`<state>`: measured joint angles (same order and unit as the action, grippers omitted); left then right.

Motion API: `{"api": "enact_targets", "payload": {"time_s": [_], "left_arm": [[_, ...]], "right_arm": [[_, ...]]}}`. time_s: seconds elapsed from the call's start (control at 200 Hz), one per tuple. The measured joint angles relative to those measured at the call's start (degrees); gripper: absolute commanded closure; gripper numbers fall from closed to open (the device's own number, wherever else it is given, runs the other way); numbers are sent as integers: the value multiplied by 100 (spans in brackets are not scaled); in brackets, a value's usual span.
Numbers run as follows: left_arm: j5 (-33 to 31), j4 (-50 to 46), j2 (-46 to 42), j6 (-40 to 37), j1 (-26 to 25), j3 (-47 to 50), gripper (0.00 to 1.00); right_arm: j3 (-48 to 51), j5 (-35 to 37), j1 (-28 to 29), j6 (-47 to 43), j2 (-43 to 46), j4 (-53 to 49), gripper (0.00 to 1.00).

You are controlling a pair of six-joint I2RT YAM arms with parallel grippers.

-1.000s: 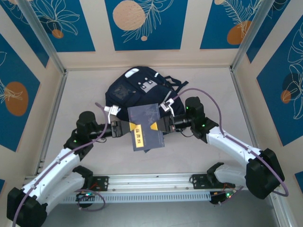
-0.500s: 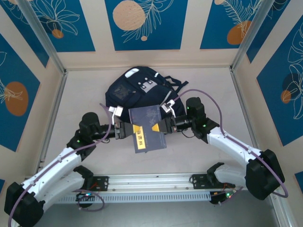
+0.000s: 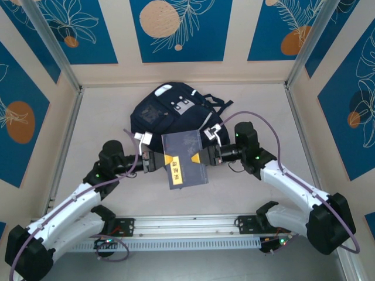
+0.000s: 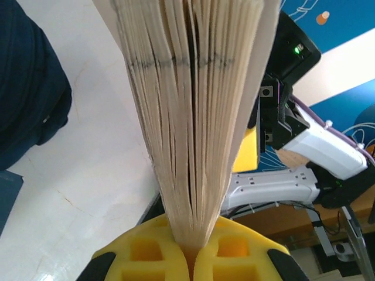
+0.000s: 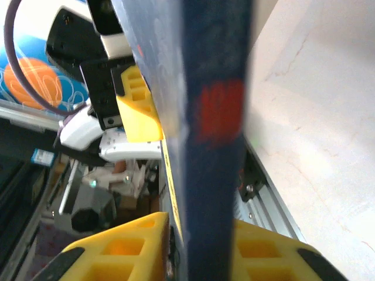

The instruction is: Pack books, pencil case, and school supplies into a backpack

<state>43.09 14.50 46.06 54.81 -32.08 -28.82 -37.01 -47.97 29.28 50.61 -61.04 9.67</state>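
Note:
A navy blue book [image 3: 185, 153] with a yellow label hangs above the table, just in front of the backpack [image 3: 164, 111]. My left gripper [image 3: 166, 160] is shut on its page edge; in the left wrist view the fanned pages [image 4: 193, 117] are pinched between the yellow fingers of the left gripper [image 4: 190, 253]. My right gripper [image 3: 197, 157] is at the book's opposite edge. In the right wrist view the navy spine [image 5: 214, 117] stands between the parted fingers of the right gripper [image 5: 202, 246], with a dark gap on the left side. The backpack lies flat, its white patches facing up.
An aluminium rail [image 3: 187, 225] runs along the near edge between the arm bases. Patterned walls close in the table on three sides. A dark flat navy corner [image 4: 7, 196] lies on the table at the lower left of the left wrist view.
My left gripper has closed onto the book's page edge. The right gripper's jaws have loosened around the spine. The book has shifted slightly to the right.

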Motion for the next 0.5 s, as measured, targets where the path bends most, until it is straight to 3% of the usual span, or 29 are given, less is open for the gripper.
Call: {"api": "enact_targets", "payload": {"time_s": [0.13, 0.285, 0.5], "left_arm": [[-619, 72, -367, 216, 0, 199, 100], [-1513, 398, -721, 660, 0, 345, 100], [-2422, 1040, -761, 1167, -79, 404, 100]], "right_arm": [[658, 911, 120, 531, 623, 597, 38], [1528, 2374, 750, 1187, 1491, 1508, 16], [1917, 4186, 1674, 1388, 1886, 2507, 3]]}}
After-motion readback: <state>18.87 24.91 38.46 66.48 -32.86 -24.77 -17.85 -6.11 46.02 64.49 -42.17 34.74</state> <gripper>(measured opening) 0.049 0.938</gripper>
